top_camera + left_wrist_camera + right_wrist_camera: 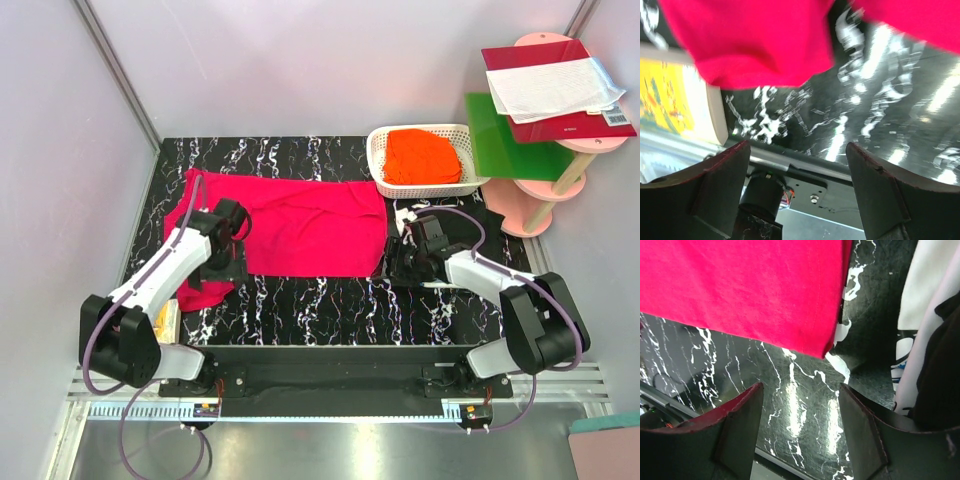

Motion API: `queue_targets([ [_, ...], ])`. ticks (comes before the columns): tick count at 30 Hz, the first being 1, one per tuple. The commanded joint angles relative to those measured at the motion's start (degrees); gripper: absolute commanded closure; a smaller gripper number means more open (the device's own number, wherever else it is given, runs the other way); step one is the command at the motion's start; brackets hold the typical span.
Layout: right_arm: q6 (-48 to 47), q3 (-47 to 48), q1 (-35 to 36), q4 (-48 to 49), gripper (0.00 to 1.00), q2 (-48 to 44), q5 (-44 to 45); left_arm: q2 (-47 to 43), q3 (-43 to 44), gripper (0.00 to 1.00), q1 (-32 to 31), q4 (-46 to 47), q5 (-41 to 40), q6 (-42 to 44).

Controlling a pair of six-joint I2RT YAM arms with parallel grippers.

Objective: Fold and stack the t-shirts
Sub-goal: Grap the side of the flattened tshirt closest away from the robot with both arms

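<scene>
A magenta-pink t-shirt lies spread flat across the black marbled table. One flap of it hangs toward the front left. My left gripper hovers over that front-left edge. In the left wrist view it is open and empty, with the pink cloth just beyond its tips. My right gripper is at the shirt's front-right corner, open with only bare table between its fingers. An orange t-shirt lies folded in the white basket. Black cloth shows at the right of the right wrist view.
A yellow printed object lies at the table's front-left edge. A pink stand at the right holds a green sheet and a red booklet with white paper. Something white lies beside the black cloth.
</scene>
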Motion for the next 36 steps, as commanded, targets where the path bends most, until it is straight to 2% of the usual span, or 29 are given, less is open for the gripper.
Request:
queue_targets([
  [1, 2.8, -2.3, 0.5, 7.2, 0.3, -1.9, -1.1, -0.9, -4.6, 0.18, -1.2, 1.5, -6.4, -7.4],
  [10, 5.3, -2.1, 2.3, 13.1, 0.3, 3.5, 1.6, 9.1, -5.6, 0.18, -6.8, 0.7, -11.4, -13.2],
  [11, 5.4, -1.2, 2.8, 13.1, 0.33, 4.1, 1.7, 9.8, -5.7, 0.18, -7.3, 0.5, -11.6, -13.6],
  [12, 5.3, -0.9, 2.9, 14.9, 0.41, 5.4, 2.1, 10.2, -5.9, 0.18, -7.7, 0.6, -12.1, -14.2],
  [14, 5.6, 0.1, 3.2, 15.8, 0.44, 6.4, 2.4, 11.4, -6.1, 0.18, -8.1, 0.7, -12.6, -14.8],
  [15, 5.6, 0.4, 3.6, 15.9, 0.57, 7.4, 2.5, 11.5, -6.4, 0.18, -8.1, 0.5, -12.7, -15.2],
  [18, 5.8, 1.4, 4.4, 15.8, 0.83, 8.4, 2.4, 11.5, -6.0, 0.19, -8.1, -1.2, -15.1, -17.2],
  [23, 5.1, 2.0, 5.3, 14.7, 0.97, 7.0, 3.7, 13.4, -4.5, 0.16, -8.2, -3.5, -17.1, -18.2],
  [25, 4.7, 2.1, 5.3, 14.3, 1.0, 6.5, 4.3, 15.1, -4.5, 0.17, -8.2, -2.8, -16.6, -18.1],
  [29, 4.0, 2.8, 5.4, 13.9, 1.0, 5.9, 4.4, 18.9, -4.7, 0.29, -8.2, -0.1, -15.9, -17.3],
  [32, 3.8, 3.2, 5.4, 13.9, 1.0, 5.7, 4.2, 21.0, -4.1, 0.3, -8.3, 1.7, -15.8, -16.8],
  [36, 3.6, 3.4, 5.5, 14.0, 1.0, 5.3, 3.9, 23.8, -3.5, 0.45, -8.3, 2.8, -17.0, -16.7],
])
